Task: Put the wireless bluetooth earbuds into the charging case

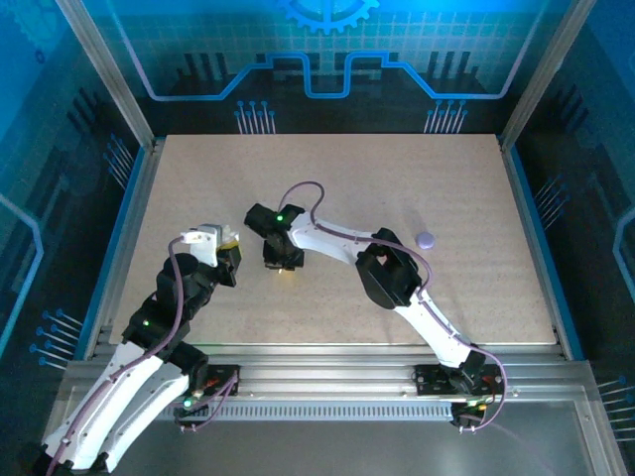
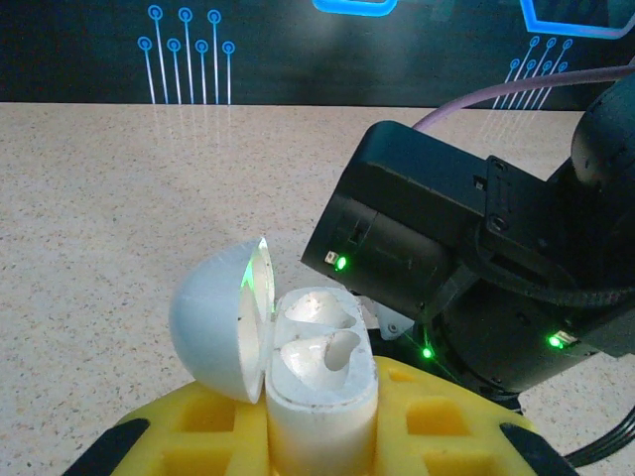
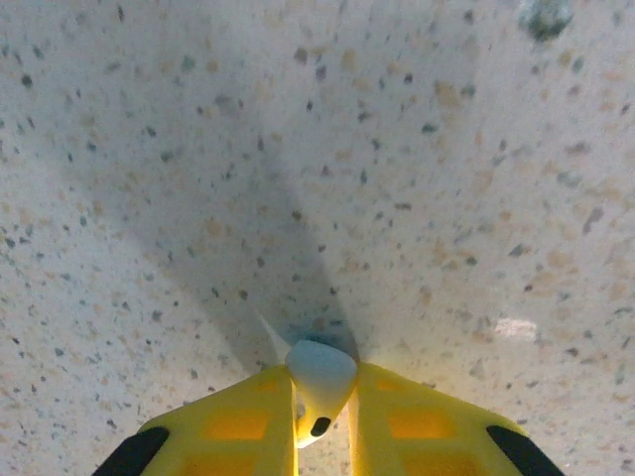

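Left jaws clamp the charging case (image 2: pixel 319 382) upright, lid open; right jaws pinch one earbud (image 3: pixel 320 373) low over the table (image 3: pixel 298 149); shallow hold, so it could slip or twist and miss its socket.

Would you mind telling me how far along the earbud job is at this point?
Done: the left gripper holds the charging case upright with its lid open. In hand: the right gripper is shut on one earbud close to the table. Left: carrying that earbud to the case and seating it, then closing the lid. Whether either slot is already filled, I cannot tell.
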`<control>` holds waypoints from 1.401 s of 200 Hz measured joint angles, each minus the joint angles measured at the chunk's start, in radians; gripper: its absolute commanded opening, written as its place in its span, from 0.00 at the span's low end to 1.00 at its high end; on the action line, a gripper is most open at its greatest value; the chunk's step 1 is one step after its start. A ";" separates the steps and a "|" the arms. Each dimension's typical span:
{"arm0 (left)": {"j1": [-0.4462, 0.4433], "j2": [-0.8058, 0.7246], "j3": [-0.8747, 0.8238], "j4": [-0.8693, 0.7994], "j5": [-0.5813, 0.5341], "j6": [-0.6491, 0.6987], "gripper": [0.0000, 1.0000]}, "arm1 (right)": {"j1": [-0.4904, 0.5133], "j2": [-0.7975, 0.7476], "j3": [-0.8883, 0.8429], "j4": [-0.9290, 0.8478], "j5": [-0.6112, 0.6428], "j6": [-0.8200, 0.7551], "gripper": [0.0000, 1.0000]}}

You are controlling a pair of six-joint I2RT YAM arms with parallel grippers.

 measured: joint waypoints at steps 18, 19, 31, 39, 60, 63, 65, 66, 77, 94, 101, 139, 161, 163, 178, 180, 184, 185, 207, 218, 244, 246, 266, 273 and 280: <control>0.000 0.005 0.000 0.002 0.008 0.000 0.21 | -0.005 0.000 -0.001 0.005 0.006 -0.004 0.17; 0.000 0.005 0.000 0.002 0.008 0.000 0.21 | -0.005 0.000 -0.001 0.005 0.007 -0.004 0.17; 0.000 0.012 0.000 0.007 0.016 -0.001 0.21 | -0.005 -0.002 -0.005 0.011 0.012 -0.007 0.17; 0.000 0.016 0.000 0.010 0.020 -0.005 0.20 | -0.005 -0.006 -0.013 0.018 0.015 -0.010 0.17; 0.000 0.032 -0.001 0.020 0.039 -0.024 0.19 | -0.005 -0.035 -0.062 0.039 0.019 -0.010 0.17; 0.000 0.034 -0.002 0.022 0.042 -0.025 0.19 | -0.005 -0.041 -0.072 0.043 0.021 -0.011 0.17; 0.000 0.036 -0.002 0.023 0.043 -0.027 0.19 | -0.005 -0.045 -0.079 0.045 0.021 -0.010 0.17; 0.000 0.037 -0.002 0.023 0.044 -0.027 0.19 | -0.005 -0.048 -0.083 0.046 0.022 -0.010 0.17; 0.000 0.047 -0.003 0.028 0.053 -0.035 0.18 | -0.005 -0.074 -0.120 0.057 0.024 -0.010 0.17; 0.000 0.062 -0.013 0.045 0.069 -0.050 0.18 | -0.005 -0.121 -0.174 0.071 0.026 -0.010 0.17; 0.000 0.068 -0.021 0.054 0.076 -0.053 0.17 | -0.005 -0.142 -0.193 0.076 0.026 -0.010 0.17; -0.003 0.091 -0.082 0.103 0.106 -0.061 0.16 | -0.003 -0.257 -0.306 0.126 0.029 -0.010 0.18; -0.034 0.113 -0.124 0.144 0.107 -0.062 0.16 | -0.003 -0.309 -0.350 0.136 0.041 -0.010 0.17; -0.037 0.116 -0.127 0.150 0.107 -0.062 0.16 | -0.003 -0.314 -0.354 0.137 0.042 -0.010 0.18; -0.070 0.141 -0.156 0.193 0.107 -0.060 0.15 | -0.003 -0.343 -0.374 0.141 0.051 -0.010 0.18; -0.074 0.145 -0.160 0.198 0.107 -0.060 0.16 | -0.003 -0.347 -0.376 0.141 0.052 -0.010 0.18; -0.083 0.152 -0.167 0.209 0.107 -0.060 0.15 | -0.003 -0.355 -0.380 0.141 0.055 -0.010 0.18; -0.085 0.154 -0.170 0.213 0.106 -0.060 0.15 | -0.003 -0.356 -0.381 0.141 0.055 -0.010 0.18; -0.110 0.193 -0.200 0.269 0.106 -0.054 0.15 | -0.003 -0.400 -0.397 0.141 0.072 -0.010 0.18; -0.113 0.214 -0.206 0.294 0.105 -0.050 0.15 | -0.003 -0.421 -0.402 0.140 0.079 -0.010 0.18; -0.114 0.272 -0.207 0.360 0.106 -0.048 0.15 | -0.003 -0.470 -0.411 0.140 0.099 -0.013 0.18; -0.114 0.277 -0.207 0.367 0.106 -0.048 0.15 | -0.003 -0.474 -0.412 0.139 0.099 -0.013 0.18; -0.122 0.327 -0.212 0.423 0.114 -0.041 0.15 | -0.004 -0.507 -0.420 0.139 0.106 -0.014 0.18; -0.127 0.346 -0.212 0.441 0.119 -0.035 0.15 | -0.004 -0.518 -0.422 0.139 0.108 -0.016 0.18; -0.130 0.363 -0.213 0.462 0.125 -0.027 0.15 | -0.005 -0.528 -0.425 0.139 0.110 -0.018 0.18</control>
